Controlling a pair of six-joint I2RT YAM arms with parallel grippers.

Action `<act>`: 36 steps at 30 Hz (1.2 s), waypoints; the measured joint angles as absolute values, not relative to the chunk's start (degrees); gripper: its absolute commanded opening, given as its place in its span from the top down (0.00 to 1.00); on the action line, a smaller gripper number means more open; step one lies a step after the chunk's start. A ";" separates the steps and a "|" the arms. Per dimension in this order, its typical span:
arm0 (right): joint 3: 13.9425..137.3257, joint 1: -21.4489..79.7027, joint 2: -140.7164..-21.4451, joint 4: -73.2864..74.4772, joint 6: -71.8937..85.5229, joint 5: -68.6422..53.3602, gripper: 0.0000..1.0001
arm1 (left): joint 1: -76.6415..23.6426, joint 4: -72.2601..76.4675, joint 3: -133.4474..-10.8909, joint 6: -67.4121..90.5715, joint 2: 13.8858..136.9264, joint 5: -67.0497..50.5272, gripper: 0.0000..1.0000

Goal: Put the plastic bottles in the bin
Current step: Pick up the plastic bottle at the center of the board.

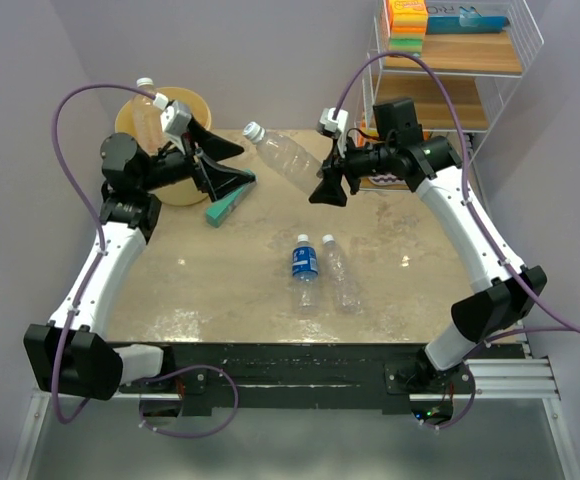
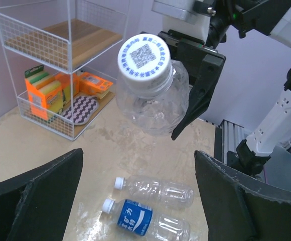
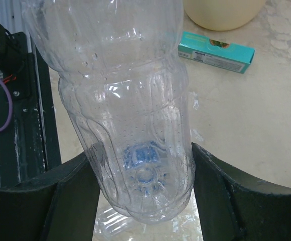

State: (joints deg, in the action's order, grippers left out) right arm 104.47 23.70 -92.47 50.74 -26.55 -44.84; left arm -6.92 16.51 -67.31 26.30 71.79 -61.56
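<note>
Bottles lie nearest the arm bases: two small ones side by side near the middle of the table point(image 1: 220, 290), caps pointing away from the bases. The blue-labelled bottle point(image 1: 305, 262) is on the left and the clear bottle point(image 1: 340, 275) lies just beside it on the right; whether they touch cannot be told. Farther back on the left, the left gripper point(image 1: 247, 166) points toward the right arm with its jaws spread wide and nothing between them. From above, its lower finger overlaps one end of the teal box point(image 1: 225, 208), which lies flat on the table near the bin. Across from it, the right gripper point(image 1: 327, 186) is clamped on the base of the big bottle point(image 1: 285, 155). This bottle is clear and crumpled, and it is held off the table with its neck slanting back and to the left. In the right wrist view its ribbed bottom sits squeezed between the two black fingers point(image 3: 70, 201). In the left wrist view its white cap point(image 2: 144, 56), printed with a square code, faces the camera above the gap between the open left fingers. Beyond the left gripper, the bin point(image 1: 195, 105) stands at the far left corner of the table. A capped bottle point(image 1: 148, 100) is inside it, its white cap rising above the rim. Farthest off on the right is the wire rack point(image 1: 450, 60), with wooden shelves and bright sponges stacked on top.
</note>
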 measured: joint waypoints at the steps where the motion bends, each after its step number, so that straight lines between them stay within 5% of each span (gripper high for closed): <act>1: 104.51 23.73 -92.47 50.78 -26.48 -45.17 0.67 | -7.33 18.06 -67.18 27.55 71.99 -61.93 0.03; 36: 105.21 23.75 -93.36 53.19 -26.20 -53.80 0.64 | -17.61 35.70 -69.95 39.83 78.24 -61.21 0.02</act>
State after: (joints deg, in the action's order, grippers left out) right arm 105.21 23.75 -93.36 53.19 -26.20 -53.80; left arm -17.61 35.70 -69.95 39.83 78.24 -61.21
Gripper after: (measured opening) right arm 0.672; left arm 0.980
